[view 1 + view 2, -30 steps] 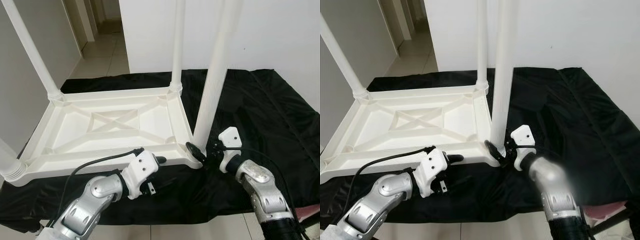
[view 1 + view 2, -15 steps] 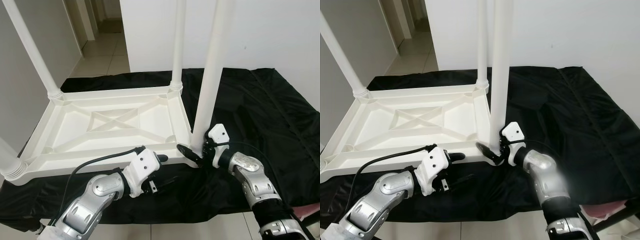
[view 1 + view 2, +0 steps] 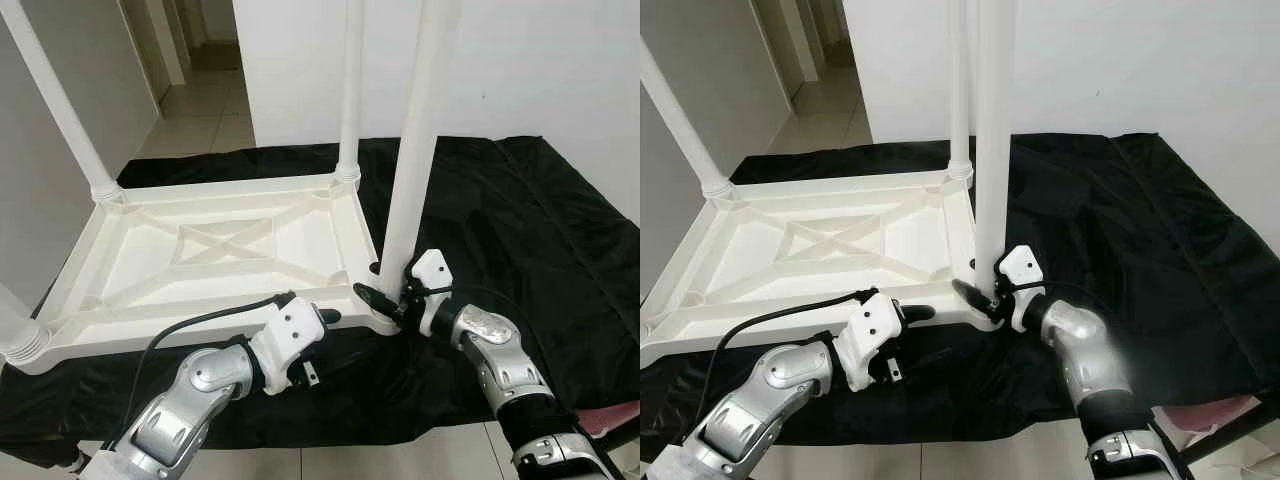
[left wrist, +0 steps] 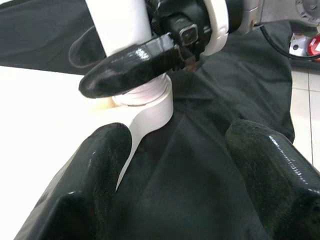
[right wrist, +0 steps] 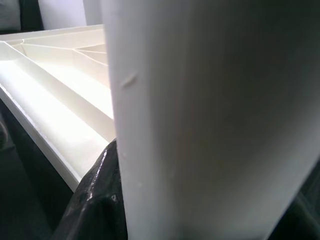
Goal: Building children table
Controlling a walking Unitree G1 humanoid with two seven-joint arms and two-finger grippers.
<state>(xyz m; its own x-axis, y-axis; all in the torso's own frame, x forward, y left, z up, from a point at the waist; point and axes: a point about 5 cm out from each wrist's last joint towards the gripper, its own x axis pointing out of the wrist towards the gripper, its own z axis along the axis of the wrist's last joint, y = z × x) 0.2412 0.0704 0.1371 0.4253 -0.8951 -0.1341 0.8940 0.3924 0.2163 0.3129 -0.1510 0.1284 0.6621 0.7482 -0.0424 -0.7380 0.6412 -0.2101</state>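
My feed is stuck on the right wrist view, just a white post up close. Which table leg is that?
Observer: The near right-hand leg, standing in the corner socket of the upturned tabletop.
Operator: Is my right gripper on it?
Observer: Yes, the right gripper clasps its base, just above the socket collar.
Operator: And the left gripper?
Observer: The left gripper is open, at the tabletop's near edge beside that corner, over the black cloth.
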